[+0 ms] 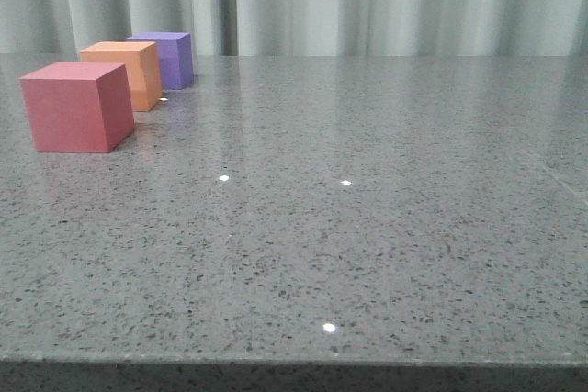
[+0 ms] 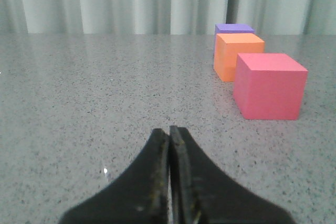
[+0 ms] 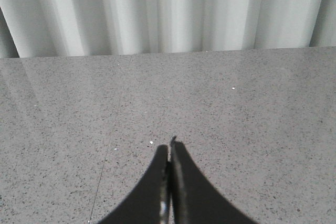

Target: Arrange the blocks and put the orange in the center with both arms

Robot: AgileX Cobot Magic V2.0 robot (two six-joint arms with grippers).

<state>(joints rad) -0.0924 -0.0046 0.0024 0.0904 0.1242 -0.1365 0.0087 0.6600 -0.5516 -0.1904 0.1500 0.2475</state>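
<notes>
On the far-left side of the speckled grey worktop (image 1: 367, 245) I see three cubes in a receding row: pinkish-red cube (image 1: 77, 106) nearest, orange cube (image 1: 127, 71) just behind it, purple cube (image 1: 167, 57) furthest back by the pale curtain (image 1: 386, 2). Orange sits between the other two (small gaps, can't tell if any faces touch). Left fingers (image 2: 169, 132) pressed together, holding nothing, cubes well ahead of them; right fingers (image 3: 170, 148) likewise closed over bare stone.
</notes>
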